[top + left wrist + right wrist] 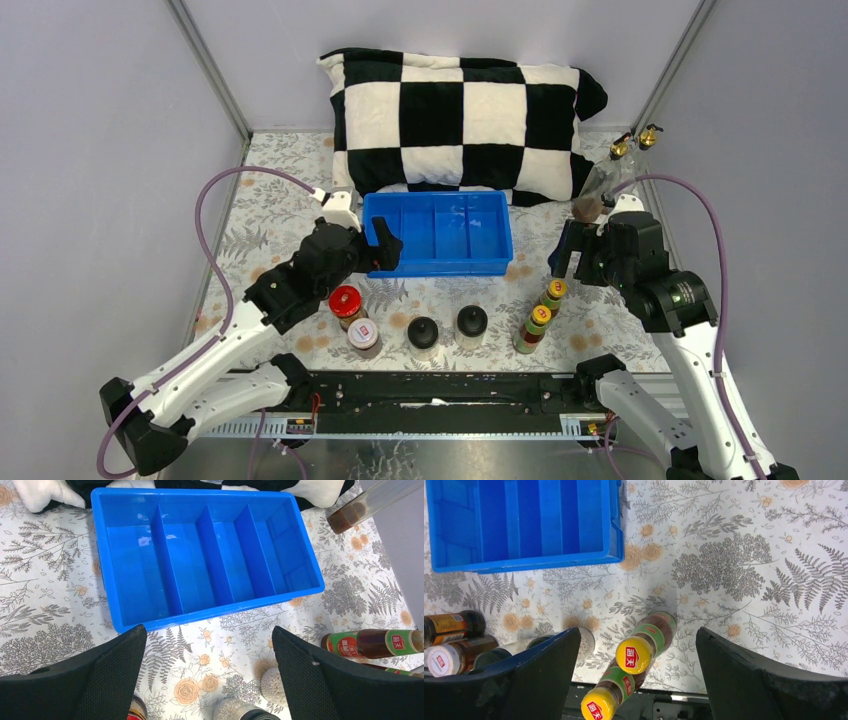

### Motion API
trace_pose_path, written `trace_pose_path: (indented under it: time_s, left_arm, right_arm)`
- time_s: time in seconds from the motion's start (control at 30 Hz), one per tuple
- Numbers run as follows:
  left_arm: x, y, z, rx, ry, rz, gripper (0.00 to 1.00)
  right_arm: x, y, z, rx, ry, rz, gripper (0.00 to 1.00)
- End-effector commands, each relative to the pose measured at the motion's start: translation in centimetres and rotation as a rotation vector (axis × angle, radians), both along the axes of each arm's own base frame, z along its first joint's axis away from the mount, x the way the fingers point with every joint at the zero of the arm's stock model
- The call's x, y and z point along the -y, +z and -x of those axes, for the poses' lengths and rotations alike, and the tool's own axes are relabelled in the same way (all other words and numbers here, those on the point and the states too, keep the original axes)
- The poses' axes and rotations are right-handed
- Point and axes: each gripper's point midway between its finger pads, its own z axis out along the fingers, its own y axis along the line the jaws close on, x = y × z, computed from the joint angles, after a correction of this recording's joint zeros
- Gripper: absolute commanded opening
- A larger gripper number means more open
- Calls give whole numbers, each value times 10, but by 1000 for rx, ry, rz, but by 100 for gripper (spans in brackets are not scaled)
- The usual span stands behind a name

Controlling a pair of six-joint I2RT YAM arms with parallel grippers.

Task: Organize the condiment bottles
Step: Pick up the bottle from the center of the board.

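Eight condiment bottles sit on the flower-print table [290,190], six of them in a loose row along its near edge. Toward the near left corner stands the red-lidded jar [345,300], with the white-lidded jar [363,335] just beside it on the near side. Around the middle of the near edge are the left black-capped jar [423,333] and the right black-capped jar [471,322], near each other but apart. Further toward the right edge are the front yellow-capped bottle [537,322] and the rear yellow-capped bottle [553,292], one just behind the other. The two gold-spouted glass bottles [603,182] are well apart from the rest, close together in the far right corner. Whether they stand straight or lean on the wall I cannot tell.

The blue tray [440,262], split by upright dividers into side-by-side compartments, lies mid-table. Its far wall is against a black-and-white checked pillow [460,110] at the far edge.

The left end effector [207,630] hovers over the table just off the tray's near wall, toward its left corner, fingers spread wide and gripping nothing. The right end effector [636,635] hangs above the two yellow-capped bottles, off the tray's near right corner. Its fingers are also wide apart and empty, and the bottle caps show in the gap below.
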Motion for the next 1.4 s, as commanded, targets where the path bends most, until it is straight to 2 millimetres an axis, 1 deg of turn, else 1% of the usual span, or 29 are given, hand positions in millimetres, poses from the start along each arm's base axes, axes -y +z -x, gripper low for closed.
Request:
trace_pose_path:
  time_s: [0.0,0.13,0.2,0.47,0.7,0.83,0.97,1.1,1.17,1.23,1.3,1.37]
  left_arm:
    - [3,0,-2,4,-1,28,99]
    - [5,0,-1,2,-6,37,99]
    - [5,-1,-1,0,-7,39,99]
    - [5,-3,-1,-6,-8,37,99]
    - [7,-1,-2,-8,-12,40,99]
    - [8,-1,-1,-9,-13,42,99]
    - [7,-1,0,-7,-14,42,99]
    - [5,0,1,-2,-12,42,99]
    - [4,0,1,0,-11,43,99]
    - [4,0,2,-2,-14,45,99]
    - [5,0,2,-1,-15,47,99]
    - [5,0,3,-1,-17,47,99]
  right_arm:
    - [1,5,9,-21,31,15,93]
    - [1,-4,13,-56,37,24,93]
    - [-2,-7,14,-65,49,12,92]
    - [-11,-22,19,-112,85,1,87]
    - [-19,-34,27,-152,102,55,87]
    - [-17,-36,28,-152,90,87,87]
    - [-11,-37,25,-149,59,113,87]
    - [-8,-39,23,-152,38,128,84]
    - [-8,-41,23,-160,37,132,79]
    - [-8,-42,24,-164,38,134,78]
    - [-10,-43,24,-170,43,135,73]
    - [-11,-43,26,-175,44,132,72]
